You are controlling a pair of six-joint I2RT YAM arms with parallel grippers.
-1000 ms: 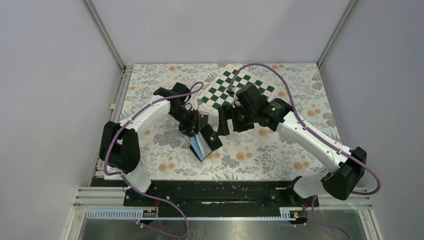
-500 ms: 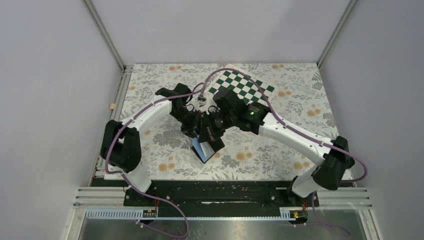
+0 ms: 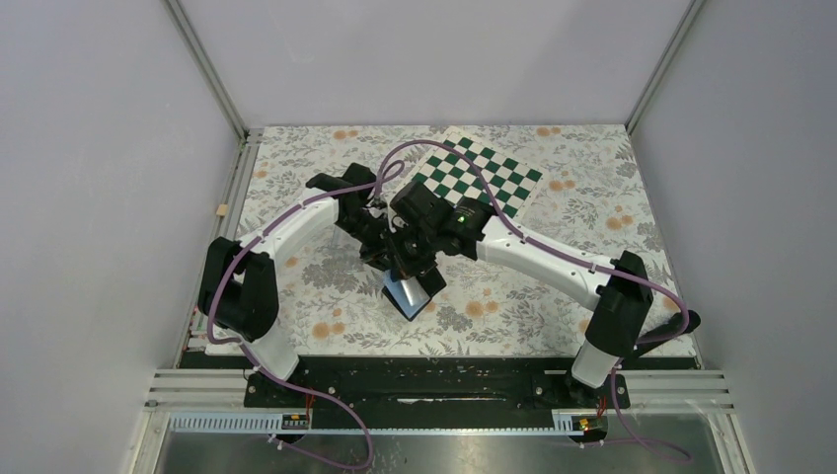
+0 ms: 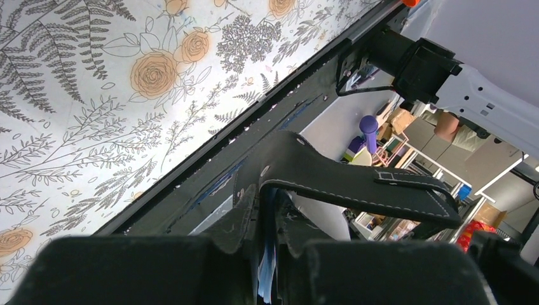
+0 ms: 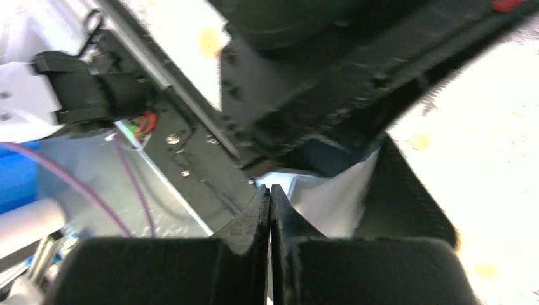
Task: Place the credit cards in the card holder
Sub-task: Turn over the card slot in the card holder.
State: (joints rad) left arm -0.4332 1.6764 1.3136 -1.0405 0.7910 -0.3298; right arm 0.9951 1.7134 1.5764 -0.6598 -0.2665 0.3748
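Note:
The black card holder (image 3: 426, 283) hangs open above the table's middle, and my left gripper (image 3: 383, 252) is shut on one of its flaps. In the left wrist view the other flap (image 4: 356, 184), the one with the snap tab, spreads to the right. A blue credit card (image 4: 267, 279) shows edge-on between the pinched flap and my left gripper (image 4: 273, 254). My right gripper (image 3: 409, 259) is shut right against the holder, with nothing seen between its fingers. From the right wrist, its closed tips (image 5: 269, 192) point at the pale card face (image 5: 337, 197) inside the black flap (image 5: 407, 197).
The green-and-white checkered board (image 3: 484, 176) lies at the back, behind the right arm. The black base rail (image 3: 424, 380) runs along the near edge. Both grippers are close together over the floral table (image 3: 296, 286).
My right arm has swung left from beside the checkered board to the holder, and its jaws have gone from open to shut. The left arm and holder have stayed put.

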